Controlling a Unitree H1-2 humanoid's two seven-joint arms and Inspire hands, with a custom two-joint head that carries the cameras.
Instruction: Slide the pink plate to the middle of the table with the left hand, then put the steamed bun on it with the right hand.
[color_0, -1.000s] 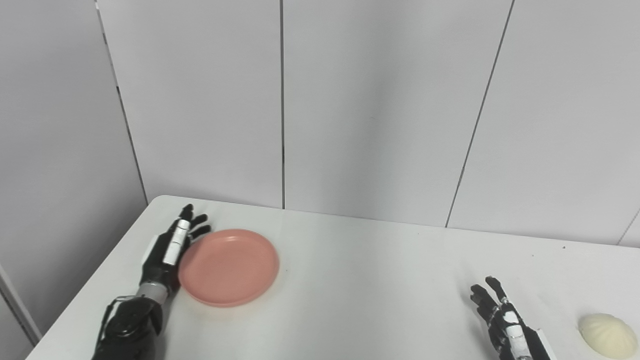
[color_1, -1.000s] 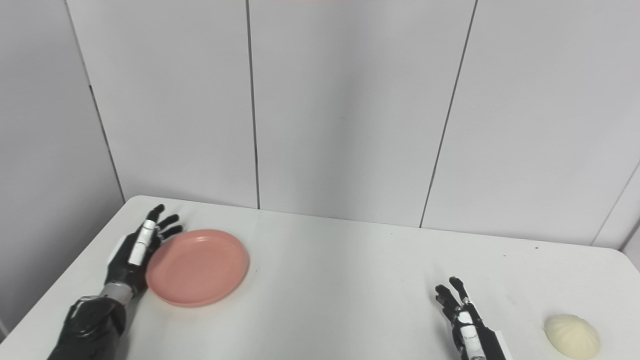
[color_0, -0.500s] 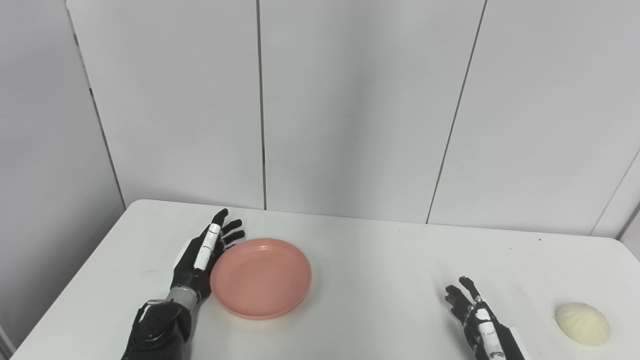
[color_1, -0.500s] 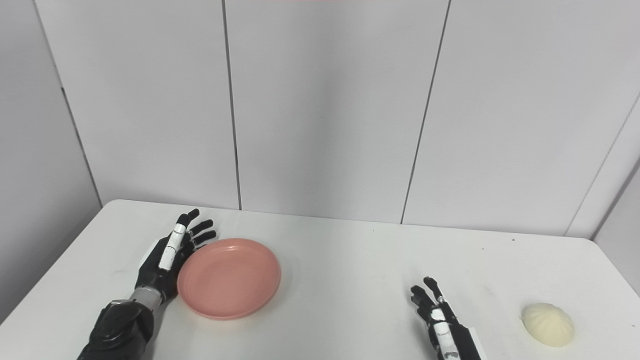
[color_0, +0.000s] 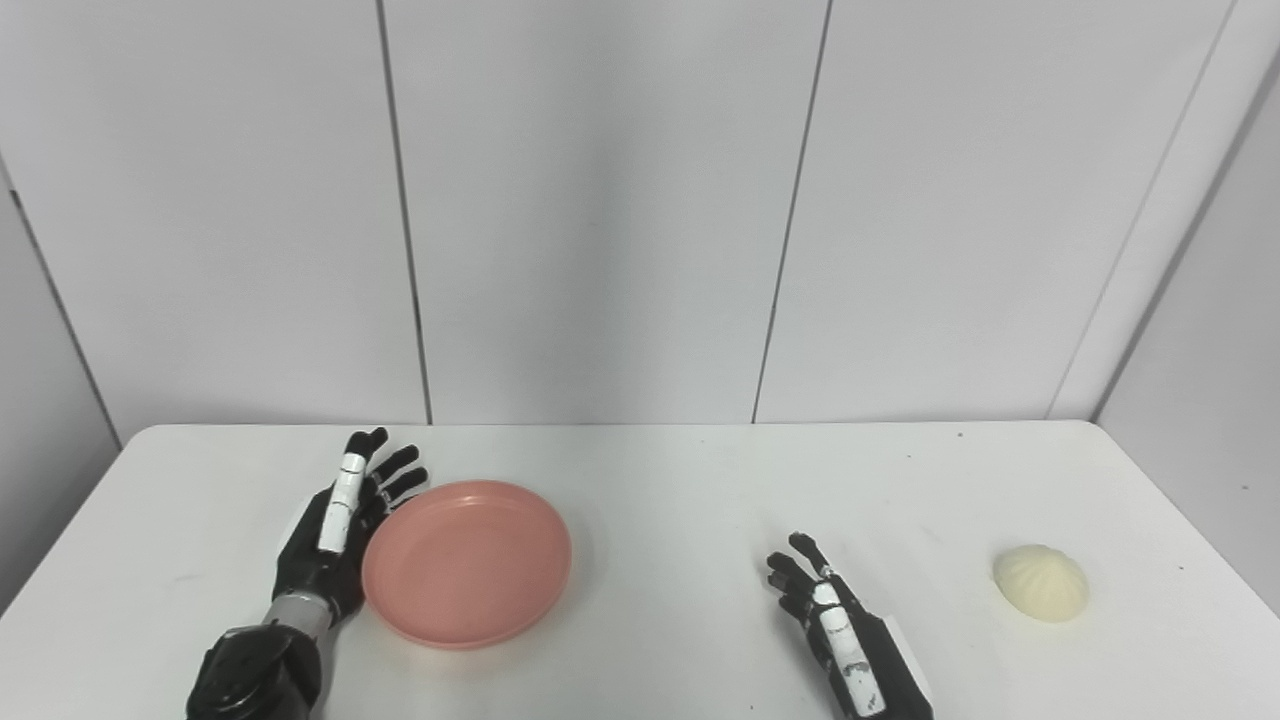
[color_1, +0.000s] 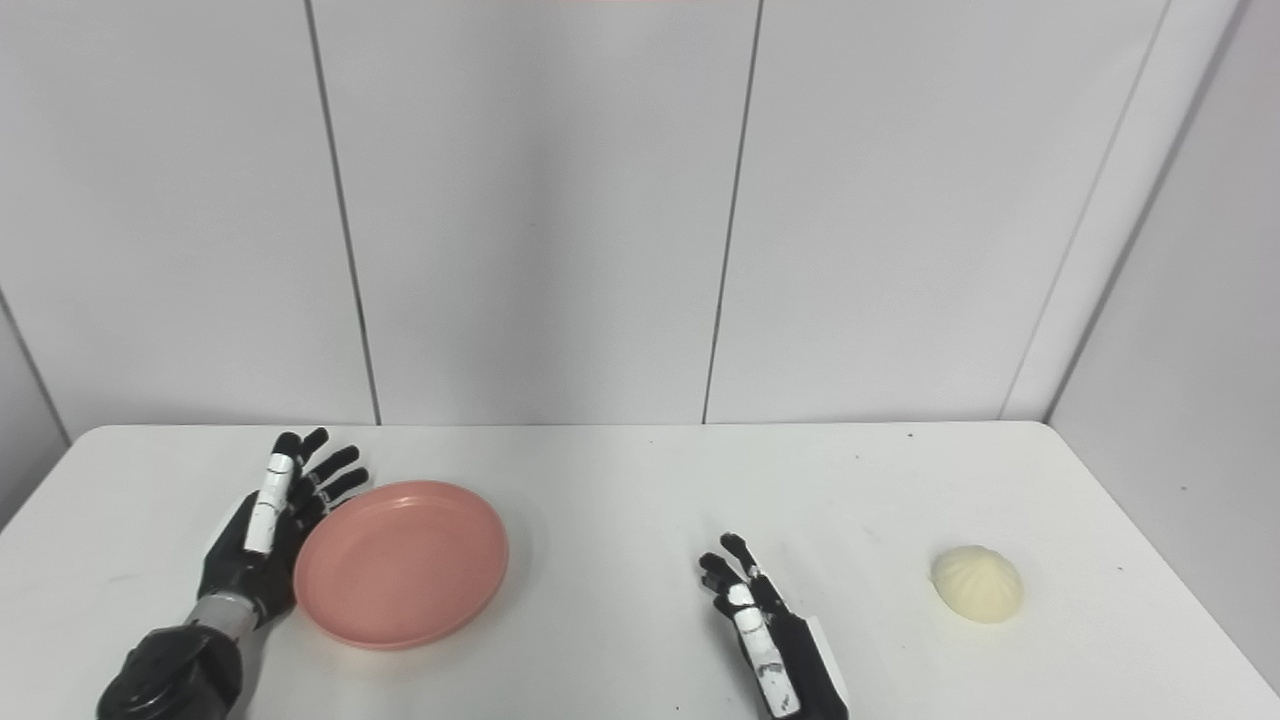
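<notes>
A round pink plate (color_0: 467, 562) lies flat on the white table (color_0: 680, 500), left of its middle. My left hand (color_0: 335, 535) stands on edge against the plate's left rim, open, fingers stretched toward the wall. A pale cream steamed bun (color_0: 1040, 583) with a pleated top sits near the table's right side. My right hand (color_0: 835, 640) rests open low on the table between the plate and the bun, well apart from both, holding nothing.
Grey wall panels (color_0: 600, 200) rise right behind the table's far edge. The table's right edge (color_0: 1200, 540) runs close past the bun. Bare tabletop lies between the plate and my right hand.
The camera has swung right, shifting the whole picture. Against the table, the plate and my left hand have slid right, away from the left edge. The bun has not moved.
</notes>
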